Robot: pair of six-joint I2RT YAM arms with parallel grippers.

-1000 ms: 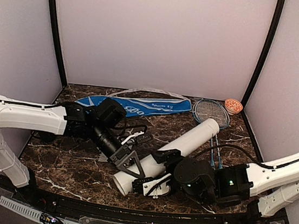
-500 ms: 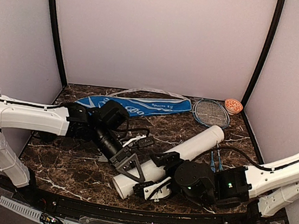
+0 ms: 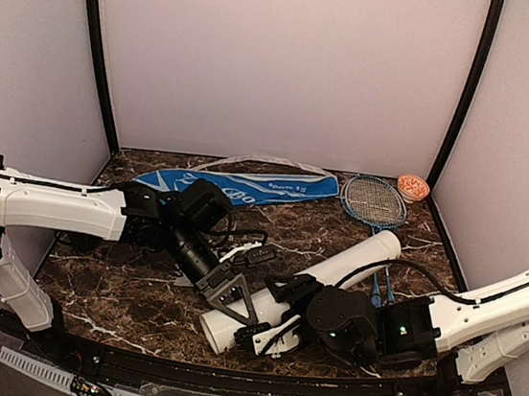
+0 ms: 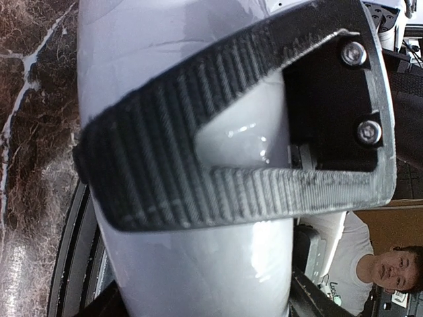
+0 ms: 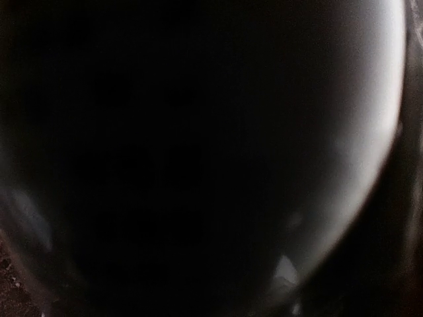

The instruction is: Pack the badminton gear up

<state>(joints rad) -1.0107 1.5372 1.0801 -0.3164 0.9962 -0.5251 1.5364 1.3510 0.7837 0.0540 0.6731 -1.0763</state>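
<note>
The long white tube (image 3: 334, 264) is held slantwise above the marble table, its open end (image 3: 214, 330) near the front. My left gripper (image 3: 233, 296) is clamped across the tube close to that end. In the left wrist view one ribbed black finger (image 4: 218, 132) lies over the tube (image 4: 198, 264). My right gripper (image 3: 276, 313) straddles the tube just behind it and looks shut on it. The right wrist view is dark, filled by the tube (image 5: 370, 132). The rackets (image 3: 375, 198) lie at the back right. The blue racket cover (image 3: 246, 188) lies at the back. No shuttlecock shows clearly.
A small orange-patterned bowl (image 3: 413, 186) sits in the back right corner. A black cable (image 3: 401, 263) from the right arm arcs over the racket shafts (image 3: 377, 284). White walls enclose the table on three sides.
The tube has turned: its far end swung right and toward the front, and points flatter across above the table. Both grippers stayed on it and shifted slightly with it.
</note>
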